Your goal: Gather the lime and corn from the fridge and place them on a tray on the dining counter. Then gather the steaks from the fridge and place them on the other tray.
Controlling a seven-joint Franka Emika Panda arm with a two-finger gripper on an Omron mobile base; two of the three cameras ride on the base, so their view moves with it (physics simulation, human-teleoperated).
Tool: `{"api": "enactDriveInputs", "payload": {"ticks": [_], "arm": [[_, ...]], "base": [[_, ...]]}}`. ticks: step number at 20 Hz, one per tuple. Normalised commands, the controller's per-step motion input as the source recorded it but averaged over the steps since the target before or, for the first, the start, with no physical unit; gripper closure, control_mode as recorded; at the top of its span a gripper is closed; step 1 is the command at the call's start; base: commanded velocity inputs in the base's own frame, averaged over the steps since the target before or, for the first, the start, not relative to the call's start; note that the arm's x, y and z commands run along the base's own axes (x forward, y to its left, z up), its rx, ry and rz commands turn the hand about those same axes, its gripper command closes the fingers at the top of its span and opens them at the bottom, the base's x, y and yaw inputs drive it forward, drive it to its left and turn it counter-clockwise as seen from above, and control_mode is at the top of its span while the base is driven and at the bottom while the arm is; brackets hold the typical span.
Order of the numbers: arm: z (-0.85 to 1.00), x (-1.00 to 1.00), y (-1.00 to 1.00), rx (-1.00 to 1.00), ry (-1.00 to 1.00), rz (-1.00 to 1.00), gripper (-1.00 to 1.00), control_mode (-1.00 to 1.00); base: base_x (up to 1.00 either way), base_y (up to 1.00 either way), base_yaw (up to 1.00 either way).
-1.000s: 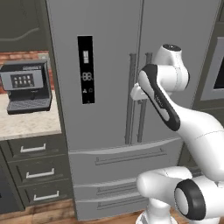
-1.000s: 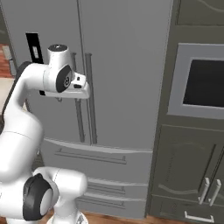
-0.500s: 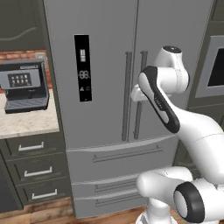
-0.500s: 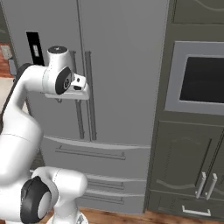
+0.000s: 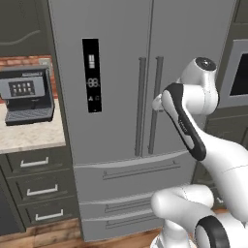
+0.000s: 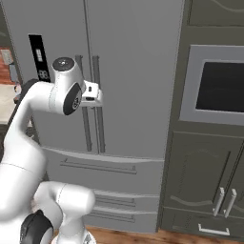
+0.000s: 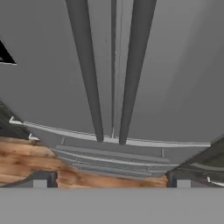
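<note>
**Gripper at the fridge handles**

We see the fridge (image 5: 145, 97) with both upper doors closed. The gripper (image 7: 111, 181) sits before its two long vertical handles (image 7: 133, 65), near the door seam, apart from them. Jaws spread wide, holding nothing. A coffee machine (image 5: 26, 94) stands on the counter (image 5: 29, 138) left of the fridge; a wall oven (image 6: 219, 86) sits right of it.

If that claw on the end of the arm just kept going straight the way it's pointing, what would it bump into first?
Most likely the fridge. The open gripper faces its closed doors, aimed at the two vertical handles beside the centre seam. Which handle it would meet first is hard to judge.
</note>
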Motion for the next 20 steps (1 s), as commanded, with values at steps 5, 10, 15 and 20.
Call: {"api": "enactDriveInputs", "payload": {"ticks": [5,10,15,20], "arm": [[0.0,0.56,-0.09,0.0,-0.08,-0.04,-1.0,-1.0],[0.01,0.79,0.0,0.0,0.0,-0.03,-1.0,-1.0],[0.0,0.51,0.0,0.0,0.0,-0.07,-1.0,-1.0],[0.0,0.43,0.0,0.0,0.0,-0.08,-1.0,-1.0]], "base": [[0.0,0.0,0.0],[0.0,0.0,0.0],[0.0,0.0,0.0],[0.0,0.0,0.0]]}}
